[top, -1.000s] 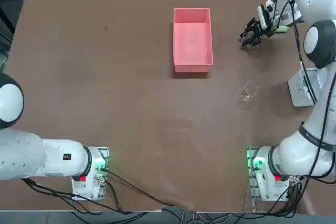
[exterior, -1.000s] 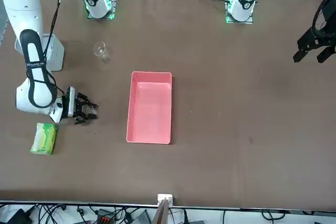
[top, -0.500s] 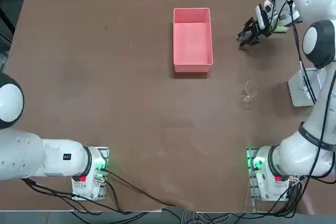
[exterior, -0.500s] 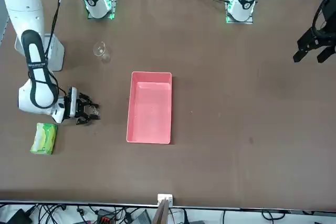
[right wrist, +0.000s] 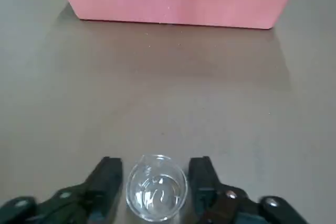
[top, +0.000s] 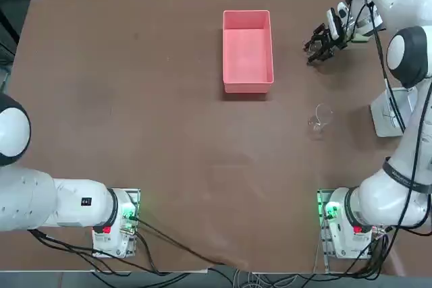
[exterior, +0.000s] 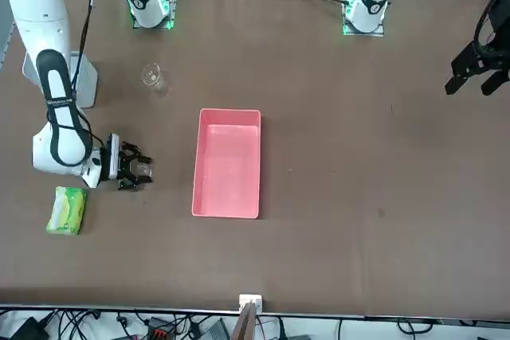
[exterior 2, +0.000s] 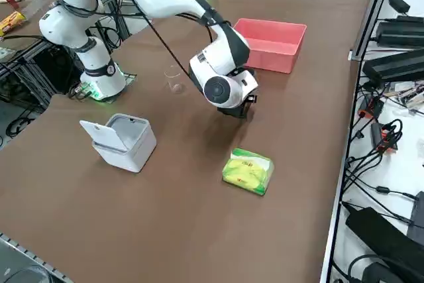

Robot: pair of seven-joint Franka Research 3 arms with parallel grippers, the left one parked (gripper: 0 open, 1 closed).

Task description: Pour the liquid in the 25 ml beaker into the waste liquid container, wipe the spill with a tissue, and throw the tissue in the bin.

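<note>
Toward two o'clock on the brown bench (top: 169,133), seen from overhead, the right claw (right wrist: 156,169) is released, its fingers apart either side of the small beaker (right wrist: 156,188), with a sliver of space on one side; contact on the other I cannot tell. The pink tray (top: 248,52) lies toward one o'clock, the larger beaker (top: 320,118) and pale bin (exterior 2: 129,140) toward three, the tissue pack (exterior 2: 248,171) near two. Cables (exterior: 76,322) lie beyond twelve.
</note>
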